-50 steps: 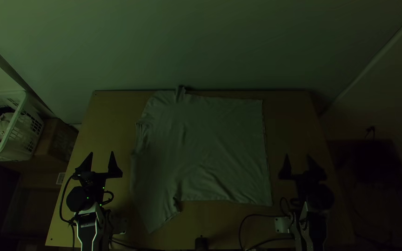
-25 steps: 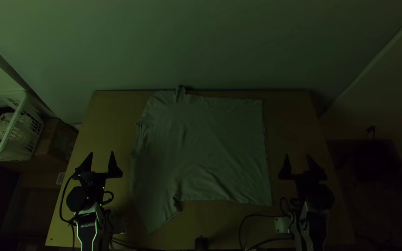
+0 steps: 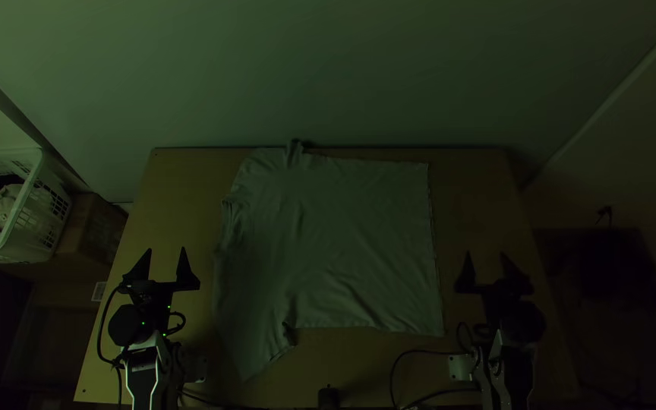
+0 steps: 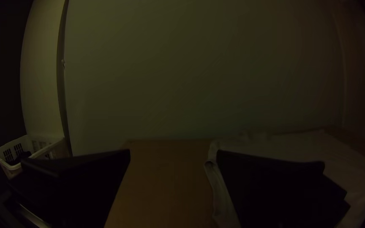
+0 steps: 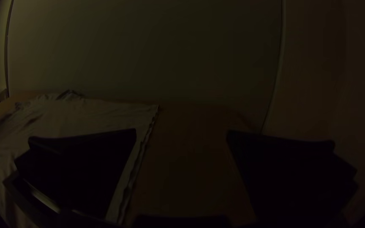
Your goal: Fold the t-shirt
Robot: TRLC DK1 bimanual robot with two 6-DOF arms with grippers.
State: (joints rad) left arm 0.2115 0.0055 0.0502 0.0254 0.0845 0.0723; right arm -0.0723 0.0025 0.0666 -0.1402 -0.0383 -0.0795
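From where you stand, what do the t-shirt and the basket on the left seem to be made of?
The pale grey-green t-shirt: probably matte cotton-like knit, judging by its soft wrinkles and limp edges; the fibre itself I can't tell.

The white slatted basket: likely moulded plastic, smooth with a dull finish, given its regular openings and even rim.

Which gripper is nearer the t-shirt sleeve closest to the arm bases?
Left: the left gripper is off to the left of that sleeve; the right gripper is farther away, beyond the hem.
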